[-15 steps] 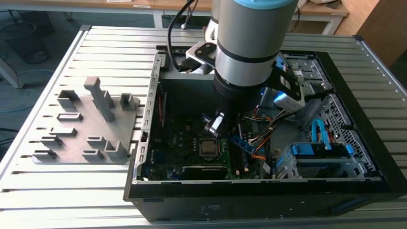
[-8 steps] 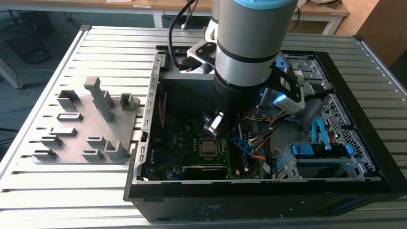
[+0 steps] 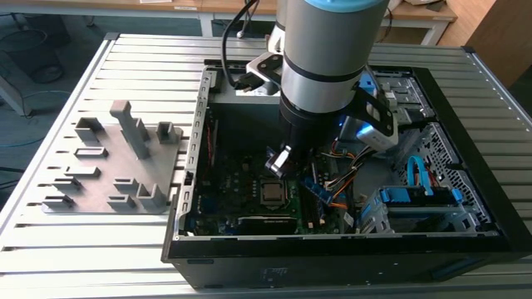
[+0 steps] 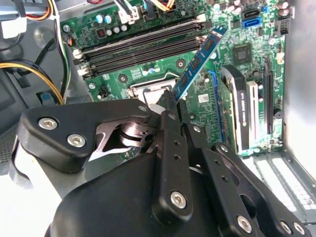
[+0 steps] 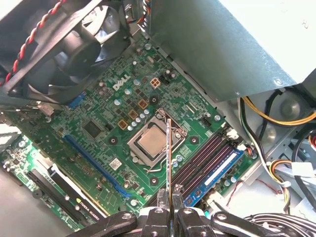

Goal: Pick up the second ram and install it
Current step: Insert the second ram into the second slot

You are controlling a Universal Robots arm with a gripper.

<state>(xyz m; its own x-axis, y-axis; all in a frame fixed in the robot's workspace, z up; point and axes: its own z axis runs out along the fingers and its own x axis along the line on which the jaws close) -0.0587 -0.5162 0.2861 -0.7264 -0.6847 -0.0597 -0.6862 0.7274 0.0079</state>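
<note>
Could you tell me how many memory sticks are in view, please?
2. The second ram is held by the end effector over the motherboard; the other memory stick is seated in that board. More could be hidden.

Even, soft light falls on the worktop (image 3: 83, 249). Inside the computer case (image 3: 332, 247) it is dark and shadowy. The grey metal box (image 5: 222, 44) glares white.
</note>
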